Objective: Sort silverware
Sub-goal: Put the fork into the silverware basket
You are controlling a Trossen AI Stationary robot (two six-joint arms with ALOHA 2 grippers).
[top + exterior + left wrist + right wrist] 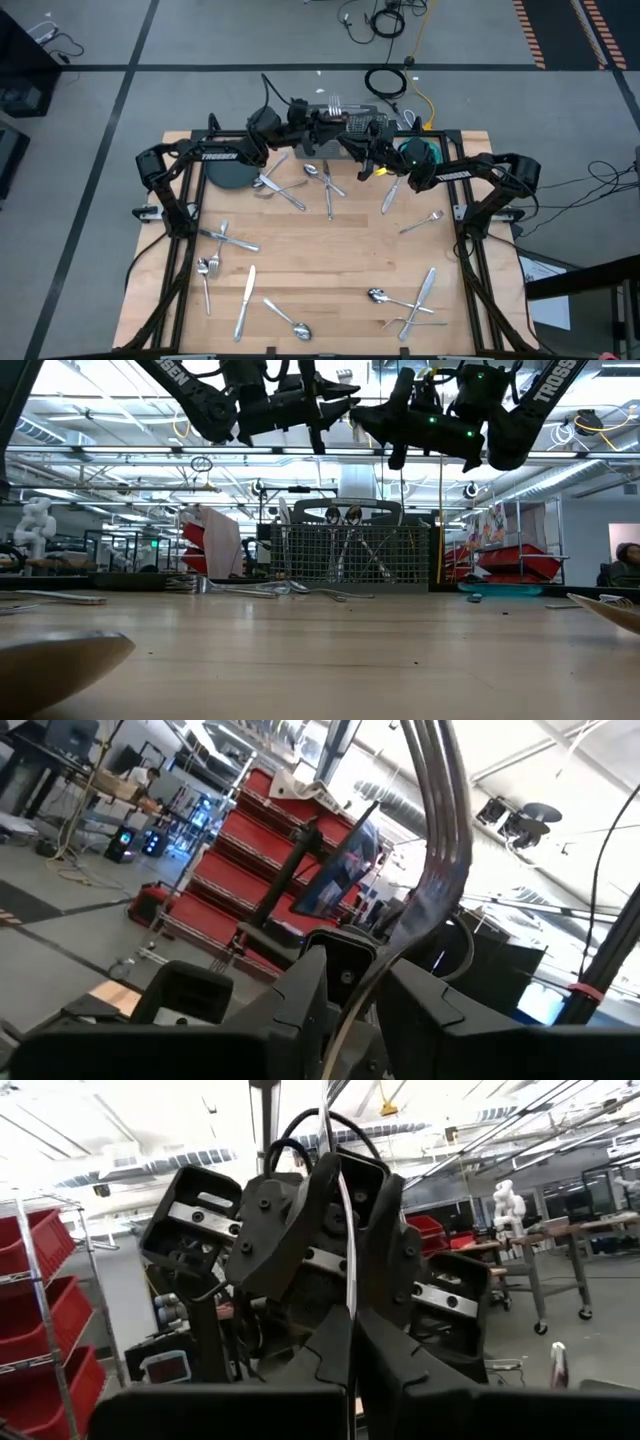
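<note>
From my seat the left pincer (pixel 322 113), on the arm lettered TROSSEN, grips a fork (pixel 440 850) above the mesh caddy (pixel 350 552) with spoons standing in it, the right pincer (pixel 352 143) pinches that fork's handle end-on, and the other silverware (pixel 300 190) lies across the bench (pixel 330 260).

We see a wooden table (pixel 340 260) with scattered silverware (pixel 245 300), a mesh caddy (pixel 350 555) and a dark plate (pixel 228 176).

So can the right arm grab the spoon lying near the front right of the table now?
Probably not yet. Nothing blocks the spoon, but the right gripper is up by the caddy, shut on what looks like the fork that the left gripper also holds. It must let go first.
</note>
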